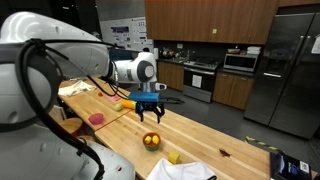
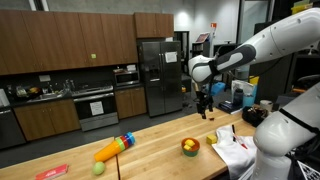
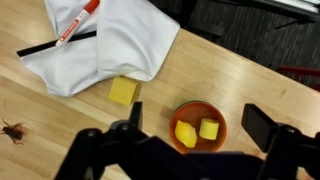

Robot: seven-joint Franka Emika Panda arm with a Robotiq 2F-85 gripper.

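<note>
Two yellow pieces [image 3: 186, 133] lie in an orange bowl [image 3: 175, 115], which stands on the wooden table [image 3: 60, 115]. One gripper [image 3: 196, 112]: jaws spread wide with nothing between them, hanging above the bowl and clear of it in both exterior views [image 1: 150, 108] [image 2: 207, 108]. One yellow block [image 3: 123, 91]: on the table just beside the bowl, at the edge of a white cloth [image 3: 110, 45]. One marker [image 3: 78, 22], red-capped: lying on the cloth, with any lettering too small to read.
</note>
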